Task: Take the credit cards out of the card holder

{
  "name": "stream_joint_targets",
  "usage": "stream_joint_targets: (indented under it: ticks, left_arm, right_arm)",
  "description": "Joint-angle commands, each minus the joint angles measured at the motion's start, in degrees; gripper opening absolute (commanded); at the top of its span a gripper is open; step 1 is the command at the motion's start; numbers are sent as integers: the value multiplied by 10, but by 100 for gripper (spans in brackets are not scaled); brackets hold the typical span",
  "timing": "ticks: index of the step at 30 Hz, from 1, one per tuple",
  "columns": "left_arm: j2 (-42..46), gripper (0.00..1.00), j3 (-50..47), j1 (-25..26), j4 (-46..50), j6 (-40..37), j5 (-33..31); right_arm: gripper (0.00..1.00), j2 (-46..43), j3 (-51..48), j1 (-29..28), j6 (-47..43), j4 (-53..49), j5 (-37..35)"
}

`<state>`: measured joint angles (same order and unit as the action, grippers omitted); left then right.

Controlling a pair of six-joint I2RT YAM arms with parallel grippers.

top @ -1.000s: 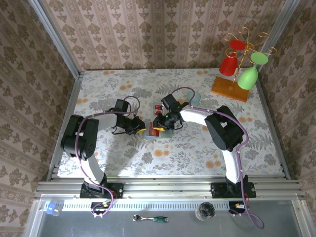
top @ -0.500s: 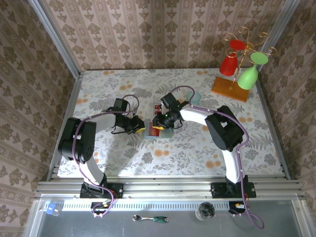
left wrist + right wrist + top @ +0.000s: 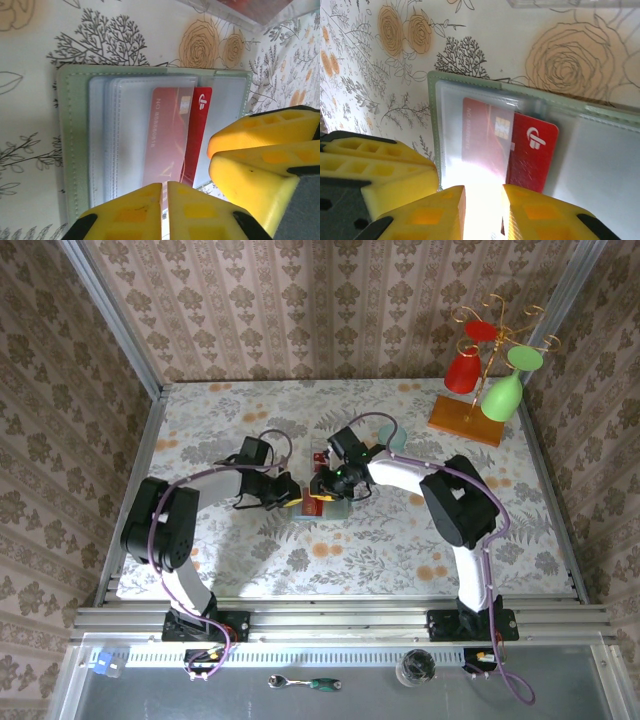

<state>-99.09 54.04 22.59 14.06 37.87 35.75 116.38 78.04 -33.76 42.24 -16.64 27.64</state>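
Where the card holder [image 3: 72, 150] is lying: flat and open on the flowered desk [image 3: 30, 115], near its middle.
Red credit card [image 3: 167, 130]: sitting partly inside a clear sleeve, one side sticking out.
Left gripper [image 3: 165, 186]: jaws are pressing almost together at the card's edge, but not holding it.
Right gripper [image 3: 482, 192]: jaws are standing slightly apart over the holder's edge; I cannot tell whether they are gripping anything.

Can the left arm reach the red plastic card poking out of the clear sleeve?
Probably yes: the left gripper sits at the edge of the red plastic card; the right gripper is at its edge too.
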Motion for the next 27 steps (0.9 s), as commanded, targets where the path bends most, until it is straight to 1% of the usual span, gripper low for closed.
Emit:
stream_joint_targets:
  ticks: [1, 12, 27]
  left_arm:
    - [-17, 9, 10, 3, 2, 5, -5]
    - [-35, 8, 2, 3, -7, 6, -3]
    - [-45, 7, 8, 3, 18, -4, -14]
  right_arm:
    - [25, -25, -21, 7, 10, 6, -2]
    - [25, -20, -29, 11, 11, 4, -1]
    - [26, 2, -36, 12, 20, 13, 9]
